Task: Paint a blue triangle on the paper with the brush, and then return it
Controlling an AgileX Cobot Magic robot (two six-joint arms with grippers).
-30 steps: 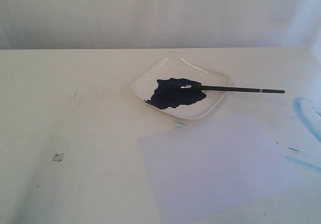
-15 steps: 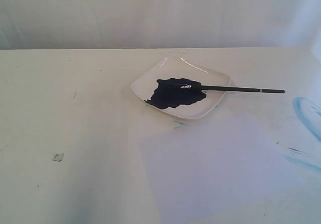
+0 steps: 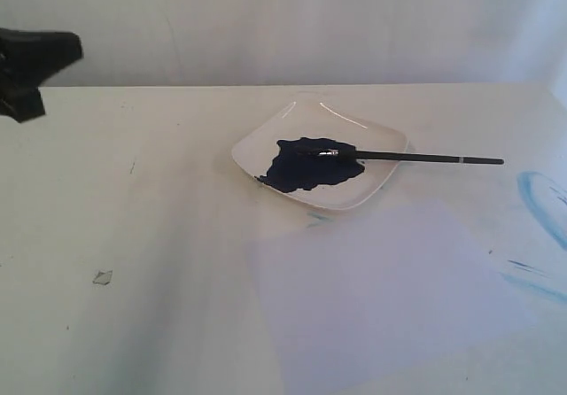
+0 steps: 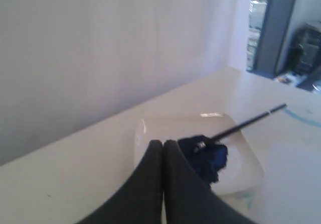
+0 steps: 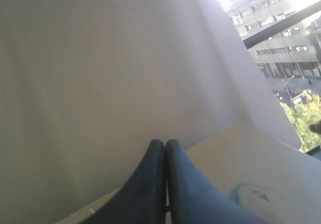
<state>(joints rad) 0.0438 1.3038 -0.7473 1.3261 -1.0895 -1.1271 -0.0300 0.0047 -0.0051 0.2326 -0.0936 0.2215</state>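
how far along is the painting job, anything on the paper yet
Done: nothing; the paper is blank, no triangle. In hand: the left gripper, shut and empty, points toward the dish where the brush rests, bristles in blue paint. Left: grasp the brush, paint, return it.

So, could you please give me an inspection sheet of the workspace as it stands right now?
Surface: white table, with pale blue smears on the right in the exterior view.
Job's things: paper blank, nothing painted yet; brush lies with its bristles in the dark blue paint of the white dish, handle overhanging the rim.
Clutter: one small scrap on the left in the exterior view.
Grippers: left tool shut and empty, away from the brush; right tool shut and empty.
Cables: nothing seen.
Surroundings: white backdrop; window showing buildings in the right wrist view.
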